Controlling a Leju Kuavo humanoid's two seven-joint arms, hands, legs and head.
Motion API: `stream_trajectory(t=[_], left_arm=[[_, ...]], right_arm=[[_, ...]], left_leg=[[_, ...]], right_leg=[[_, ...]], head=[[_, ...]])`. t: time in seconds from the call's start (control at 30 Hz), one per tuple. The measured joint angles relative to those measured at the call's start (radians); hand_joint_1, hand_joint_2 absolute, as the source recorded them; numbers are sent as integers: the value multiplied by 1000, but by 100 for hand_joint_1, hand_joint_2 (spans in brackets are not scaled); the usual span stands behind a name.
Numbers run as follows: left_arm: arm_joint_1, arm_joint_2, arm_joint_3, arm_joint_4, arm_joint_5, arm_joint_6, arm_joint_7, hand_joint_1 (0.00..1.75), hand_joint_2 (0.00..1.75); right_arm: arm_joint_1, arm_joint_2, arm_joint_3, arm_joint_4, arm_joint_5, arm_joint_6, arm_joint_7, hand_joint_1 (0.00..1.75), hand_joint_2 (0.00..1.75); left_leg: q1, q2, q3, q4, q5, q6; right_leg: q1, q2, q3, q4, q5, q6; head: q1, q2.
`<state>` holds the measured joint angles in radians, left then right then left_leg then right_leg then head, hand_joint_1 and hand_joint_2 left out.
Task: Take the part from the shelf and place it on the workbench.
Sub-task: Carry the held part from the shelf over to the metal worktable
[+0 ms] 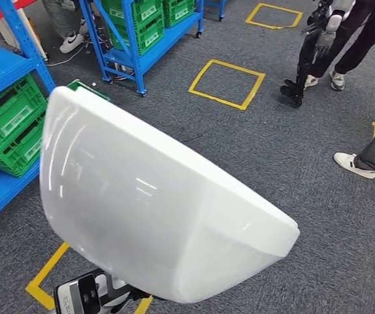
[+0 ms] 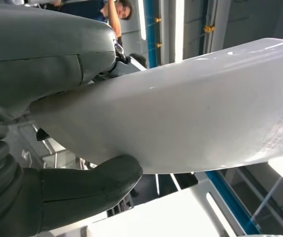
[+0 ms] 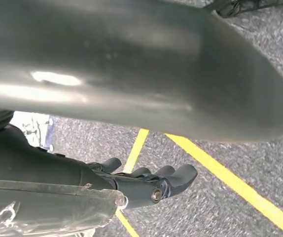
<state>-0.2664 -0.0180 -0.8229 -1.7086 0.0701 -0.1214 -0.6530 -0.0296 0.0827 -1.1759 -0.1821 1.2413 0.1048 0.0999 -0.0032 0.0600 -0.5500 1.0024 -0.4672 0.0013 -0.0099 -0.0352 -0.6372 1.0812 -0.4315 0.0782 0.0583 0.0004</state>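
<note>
The grey carpet floor (image 1: 294, 163) spreads across the head view, marked with yellow tape squares (image 1: 227, 83). Over it, filling the centre and lower left of the frame, hangs the part (image 1: 151, 203), a big glossy white moulded shell held off the ground, tilted with its narrower end toward the lower right.

In the upper left stands a blue shelf (image 1: 8, 65) with green crates (image 1: 10, 124) on it; a second blue rack (image 1: 141, 39) with more green crates stands at top centre. At the right edge are a person's legs and white shoes (image 1: 355, 163), and in the upper right another robot (image 1: 319, 46) stands beside someone in dark trousers.

In the left wrist view the left hand (image 2: 69, 123) grips the part's edge, thumb (image 2: 95, 185) on one face and the palm cover on the other.

In the right wrist view the right hand (image 3: 132, 182) lies beside the part's grey-looking underside, fingers (image 3: 177, 177) bent; whether they touch it I cannot tell.
</note>
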Motion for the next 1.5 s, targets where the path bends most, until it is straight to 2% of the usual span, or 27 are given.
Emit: stream_trajectory(t=[0.07, 0.13, 0.2, 0.23, 0.3, 0.37, 0.4, 0.43, 0.5, 0.57, 0.63, 0.7, 0.73, 0.8, 0.83, 0.87, 0.9, 0.93, 1.0, 1.07, 1.17, 1.23, 1.3, 1.37, 1.4, 1.43, 1.5], left_arm=[[2, 1, 7, 1, -3, -1, 2, 175, 175], [4, 0, 12, 13, -9, -8, 5, 175, 175], [7, -3, 15, 40, -19, -22, 5, 175, 175], [9, -4, 16, 57, -26, -28, 4, 175, 175], [18, -6, 18, 98, -43, -34, 0, 175, 175], [28, -9, 18, 136, -59, -35, -2, 175, 175], [30, -12, 18, 150, -66, -35, -3, 175, 175], [31, -16, 18, 160, -72, -35, -3, 175, 175], [31, -24, 18, 171, -82, -36, -4, 175, 175], [29, -30, 18, 177, -87, -36, -4, 175, 175], [28, -35, 18, 183, -88, -37, -4, 175, 175], [26, -43, 18, 188, -91, -37, -4, 175, 175], [24, -45, 18, 190, -93, -38, -4, 175, 175], [23, -47, 18, 194, -96, -42, -4, 175, 175], [23, -46, 18, 196, -97, -44, -4, 175, 175], [23, -46, 18, 198, -98, -45, -4, 175, 175], [23, -46, 18, 198, -99, -46, -4, 175, 175], [23, -46, 18, 199, -100, -47, -4, 175, 175], [22, -47, 18, 199, -103, -47, -4, 175, 175], [20, -47, 18, 199, -105, -48, -4, 175, 175], [19, -47, 18, 199, -105, -51, -4, 175, 175], [19, -47, 19, 197, -105, -54, -4, 175, 175], [22, -45, 20, 196, -104, -56, -5, 175, 175], [28, -43, 21, 195, -102, -58, -5, 175, 175], [30, -42, 22, 195, -100, -58, -5, 175, 175], [32, -42, 23, 195, -98, -58, -6, 175, 175], [33, -41, 25, 193, -96, -54, -6, 175, 175]], right_arm=[[-3, -6, 1, 0, 2, 1, -14, 0, 0], [-3, -12, 3, -1, 10, 4, -39, 0, 0], [-3, -18, 8, -1, 24, 10, -63, 0, 0], [-5, -21, 12, -1, 30, 13, -72, 0, 0], [-8, -27, 21, -1, 44, 19, -84, 0, 0], [-9, -32, 31, -1, 54, 23, -86, 0, 0], [-8, -34, 34, -1, 57, 25, -85, 0, 0], [-8, -36, 37, -1, 58, 25, -84, 0, 0], [-9, -40, 41, -1, 59, 25, -83, 0, 0], [-11, -47, 45, -1, 61, 24, -83, 0, 0], [-7, -54, 49, -1, 62, 24, -83, 0, 0], [-3, -57, 52, -1, 64, 24, -82, 0, 0], [-4, -60, 52, -1, 65, 24, -80, 0, 0], [-8, -64, 54, -1, 65, 24, -72, 0, 0], [-10, -66, 55, -1, 65, 23, -67, 0, 0], [-9, -68, 56, -1, 65, 23, -61, 0, 0], [-8, -69, 56, -1, 65, 23, -56, 0, 0], [-6, -71, 56, -1, 65, 22, -52, 0, 0], [-6, -75, 56, -1, 65, 22, -49, 0, 0], [-10, -77, 56, -1, 64, 21, -46, 0, 0], [-8, -79, 56, -1, 63, 19, -34, 0, 0], [-5, -84, 56, -2, 62, 17, -25, 0, 0], [-5, -87, 56, -2, 63, 17, -18, 0, 0], [-4, -88, 56, -2, 62, 18, -11, 0, 0], [-3, -88, 55, -2, 56, 17, -7, 0, 0], [-2, -88, 53, -2, 45, 13, -5, 0, 0], [-4, -88, 38, -3, -7, -14, -23, 0, 0]], left_leg=[[-5, 13, 4, 0, -3, -9], [-7, 25, 5, -4, -4, -18], [-5, 8, -2, 16, -25, -29], [-4, -10, -19, 55, -51, -33], [-3, -41, -81, 185, -115, -36], [-3, -49, -130, 274, -135, -35], [-3, -50, -130, 265, -115, -33], [-2, -56, -111, 221, -80, -32], [5, -99, -49, 88, -12, -30], [9, -137, -15, 14, 7, -26], [7, -128, -14, 5, 7, -15], [8, -108, -13, 1, 11, -3], [9, -97, -13, -1, 13, 2], [5, -72, -12, -1, 11, 8], [4, -58, -12, -1, 11, 10], [3, -45, -12, 0, 9, 11], [3, -35, -10, 0, 8, 10], [3, -25, -8, 0, 6, 9], [-2, -8, -2, 1, 0, 1], [-9, 6, 3, 2, -5, -8], [-10, 22, 4, -1, -8, -20], [-7, 1, -9, 30, -34, -30], [-6, -35, -63, 143, -96, -34], [-6, -48, -131, 270, -141, -33], [-6, -51, -147, 293, -136, -31], [-5, -53, -143, 276, -110, -29], [-1, -79, -91, 157, -33, -27]], right_leg=[[4, -16, 29, -55, 9, -11], [5, 1, 26, -56, 12, -25], [1, 19, 25, -59, 16, -37], [-1, 29, 25, -61, 18, -42], [-3, 50, 23, -61, 20, -47], [-3, 72, 20, -61, 21, -48], [-3, 85, 20, -61, 22, -47], [-4, 97, 20, -61, 23, -45], [-5, 120, 18, -58, 25, -38], [-7, 140, 9, -57, 30, -26], [-12, 157, 1, -62, 37, -12], [-11, 139, -9, -51, 30, -3], [-9, 114, -27, -16, 9, 0], [-6, 64, -87, 115, -57, 5], [-6, 51, -119, 185, -86, 8], [-6, 46, -135, 224, -97, 9], [-6, 43, -131, 222, -88, 10], [-7, 38, -105, 179, -63, 10], [-6, 5, -23, 38, -7, 10], [-3, -17, 22, -43, 14, -1], [-1, 4, 16, -48, 14, -23], [-4, 22, 16, -52, 18, -36], [-6, 40, 16, -54, 19, -43], [-5, 62, 15, -54, 20, -45], [-5, 73, 15, -54, 20, -45], [-6, 85, 16, -54, 20, -44], [-8, 108, 16, -53, 22, -40]], head=[[-2, 0], [-3, 0], [-5, 0], [-7, 0], [-11, 0], [-12, 0], [-12, 0], [-12, 0], [-12, 0], [-12, 0], [-12, 0], [-9, 0], [-7, 0], [-3, 0], [-3, 0], [-3, 0], [-3, 0], [-3, 0], [-2, 0], [-4, 0], [-6, 0], [-8, 0], [-11, 0], [-12, 0], [-12, 0], [-12, 0], [-13, 0]])
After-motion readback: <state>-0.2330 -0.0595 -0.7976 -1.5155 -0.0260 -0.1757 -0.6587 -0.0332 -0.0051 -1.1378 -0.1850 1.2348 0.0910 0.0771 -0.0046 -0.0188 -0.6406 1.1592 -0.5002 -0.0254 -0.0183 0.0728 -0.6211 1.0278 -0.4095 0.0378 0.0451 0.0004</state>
